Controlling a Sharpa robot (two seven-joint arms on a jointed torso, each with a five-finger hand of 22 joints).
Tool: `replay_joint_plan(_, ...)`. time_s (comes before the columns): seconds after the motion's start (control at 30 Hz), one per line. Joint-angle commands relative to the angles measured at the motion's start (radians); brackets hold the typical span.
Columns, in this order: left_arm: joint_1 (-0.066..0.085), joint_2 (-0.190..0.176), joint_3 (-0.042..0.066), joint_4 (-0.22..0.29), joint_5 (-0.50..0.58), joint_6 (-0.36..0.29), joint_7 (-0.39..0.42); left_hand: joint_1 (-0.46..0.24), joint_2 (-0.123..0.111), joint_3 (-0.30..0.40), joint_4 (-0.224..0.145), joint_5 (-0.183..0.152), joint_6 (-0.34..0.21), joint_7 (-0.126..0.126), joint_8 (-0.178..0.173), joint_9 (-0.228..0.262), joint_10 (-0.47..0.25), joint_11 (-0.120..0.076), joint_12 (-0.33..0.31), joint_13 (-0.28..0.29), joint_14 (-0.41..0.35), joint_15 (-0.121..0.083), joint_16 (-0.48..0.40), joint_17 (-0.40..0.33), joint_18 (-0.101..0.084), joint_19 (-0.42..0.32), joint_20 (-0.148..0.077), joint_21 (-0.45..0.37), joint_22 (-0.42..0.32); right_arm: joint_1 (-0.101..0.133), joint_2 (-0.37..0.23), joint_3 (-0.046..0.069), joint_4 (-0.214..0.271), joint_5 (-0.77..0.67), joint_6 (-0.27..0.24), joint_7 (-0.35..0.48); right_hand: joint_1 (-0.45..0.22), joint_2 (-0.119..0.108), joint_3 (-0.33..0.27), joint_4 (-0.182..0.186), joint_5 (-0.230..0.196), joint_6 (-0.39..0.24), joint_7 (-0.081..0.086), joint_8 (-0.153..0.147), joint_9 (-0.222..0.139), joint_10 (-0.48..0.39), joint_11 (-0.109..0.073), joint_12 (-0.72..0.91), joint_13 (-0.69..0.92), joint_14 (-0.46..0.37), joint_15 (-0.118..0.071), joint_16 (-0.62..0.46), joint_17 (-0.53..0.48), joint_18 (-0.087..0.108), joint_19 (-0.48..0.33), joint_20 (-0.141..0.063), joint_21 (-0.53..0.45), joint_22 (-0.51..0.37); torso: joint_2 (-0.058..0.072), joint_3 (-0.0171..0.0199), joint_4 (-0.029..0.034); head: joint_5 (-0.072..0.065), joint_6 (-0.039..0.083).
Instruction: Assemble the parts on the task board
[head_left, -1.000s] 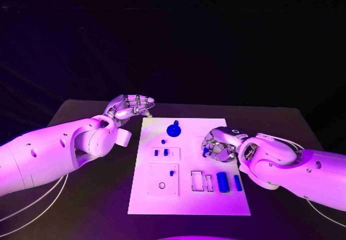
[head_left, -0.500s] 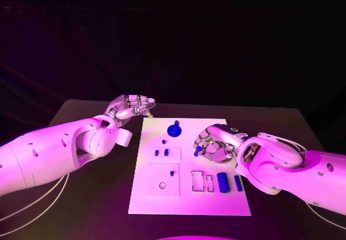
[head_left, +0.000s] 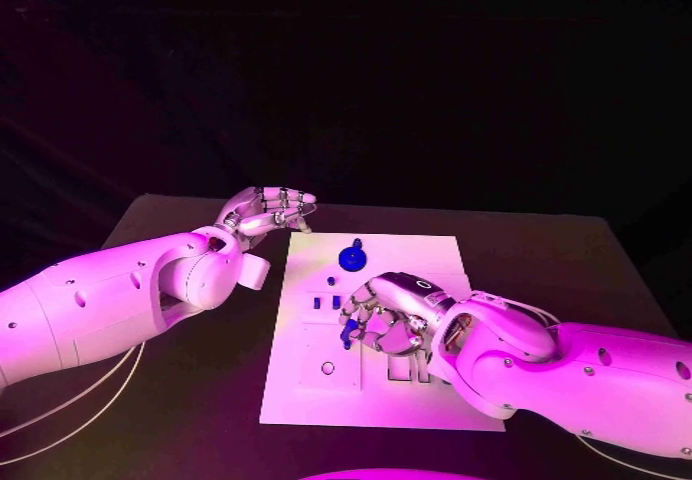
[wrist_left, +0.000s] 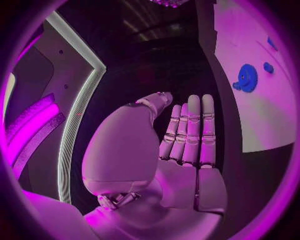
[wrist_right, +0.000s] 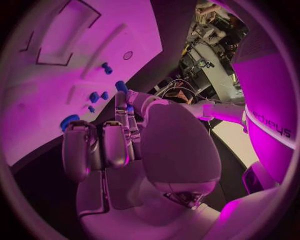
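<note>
The white task board (head_left: 296, 400) lies in the middle of the black table. A blue gear (head_left: 352, 258) stands near its far edge, and two small blue pegs (head_left: 326, 300) sit left of centre. My right hand (head_left: 389, 318) hovers over the board's middle and pinches a small blue part (head_left: 348, 335) at its fingertips, above the square plate with a round hole (head_left: 327, 368). In the right wrist view the blue part (wrist_right: 121, 86) shows at the fingertips over the board (wrist_right: 56, 75). My left hand (head_left: 268, 212) is off the board's far left corner, holding nothing, its fingers (wrist_left: 190, 130) straight.
The right forearm (head_left: 577, 365) covers the board's near right part. In the left wrist view the gear (wrist_left: 247, 78) and the board (wrist_left: 256, 120) lie beyond the left hand. Dark table surface (head_left: 173, 420) surrounds the board.
My right hand has moved left and nearer across the board, carrying the small blue part from the right side to the middle. Its arm now hides the near right blue cylinder and bar. The left hand stays put.
</note>
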Motion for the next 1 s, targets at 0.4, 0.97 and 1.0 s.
replay_joint_plan(0.4,0.0,0.012,0.0,-0.001,-0.003,0.02,0.004,0.006,0.001,-0.004,-0.001,0.002,-0.008,0.002,0.006,0.0,-0.01,0.0,0.005,0.0,-0.006,0.001,-0.004,-0.001,0.008,-0.005,0.002,-0.003,0.002,-0.056,0.08,-0.005,-0.054,-0.031,0.021,0.058,-0.011,0.002,0.007,-0.004,0.002,-0.006,0.005,0.07,0.09,0.0,0.002,-0.007,0.001,0.013,-0.004,0.0,-0.004,-0.009,0.057,-0.006,-0.008,0.215,0.0,-0.0001,0.0011,0.024,-0.015)
replay_joint_plan(0.97,0.0,0.015,0.0,-0.004,-0.002,0.021,0.002,0.004,0.002,-0.005,0.0,0.002,-0.009,0.002,0.007,0.0,-0.012,0.001,0.007,0.0,-0.007,0.002,-0.003,-0.001,0.007,-0.006,0.003,-0.003,0.003,-0.084,0.105,-0.01,-0.09,-0.079,0.051,0.03,-0.013,0.001,0.009,-0.007,0.001,-0.008,0.006,0.07,0.092,0.0,0.002,-0.008,0.001,0.013,-0.003,-0.001,-0.005,-0.009,0.056,-0.006,-0.009,0.214,0.0,-0.0005,-0.0002,0.031,-0.023)
replay_joint_plan(1.0,0.0,0.015,0.0,-0.004,-0.002,0.022,0.002,0.004,0.002,-0.005,0.0,0.002,-0.009,0.002,0.007,0.0,-0.012,0.001,0.007,0.0,-0.007,0.002,-0.003,-0.001,0.007,-0.006,0.003,-0.003,0.003,-0.084,0.106,-0.01,-0.091,-0.08,0.055,0.028,-0.013,0.001,0.009,-0.007,0.001,-0.008,0.006,0.07,0.092,0.0,0.002,-0.008,0.001,0.013,-0.003,-0.001,-0.005,-0.009,0.056,-0.006,-0.009,0.214,0.0,-0.0003,-0.0002,0.031,-0.024)
